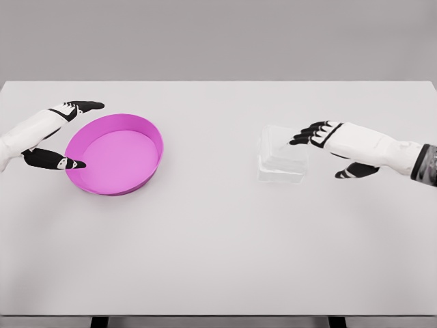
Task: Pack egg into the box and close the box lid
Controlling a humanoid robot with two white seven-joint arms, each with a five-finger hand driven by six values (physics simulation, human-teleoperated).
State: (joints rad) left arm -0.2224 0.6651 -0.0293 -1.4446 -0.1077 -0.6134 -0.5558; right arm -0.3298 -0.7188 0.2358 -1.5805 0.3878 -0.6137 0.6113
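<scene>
Table: a wide white tabletop (218,260) fills the head view.
Bowl: a shallow round magenta plastic bowl (115,154) sits at the left; its inside shows only flat pink, with no contents that I can make out.
Box: a small clear plastic box with a see-through lid (280,156) sits right of centre, well apart from the bowl; its lid looks down, though the transparent walls make that hard to confirm.
Egg: no egg is plainly visible, neither in the bowl nor through the box; it may be hidden inside the box or too pale to tell.
Left hand: the left hand (60,137), white with black fingers, straddles the bowl's left rim, one finger above it and one at its near edge, spread and gripping nothing.
Right hand: the right hand (329,145) hovers at the box's right upper corner, fingers extended and relaxed, touching or just short of the lid, holding nothing.
Handling, egg: probably light, smooth, and brittle; best cradled round its middle with gentle pressure.
Handling, box: likely thin, light and slippery, prone to sliding when pushed; press the lid flat from above, near its free edge.
</scene>
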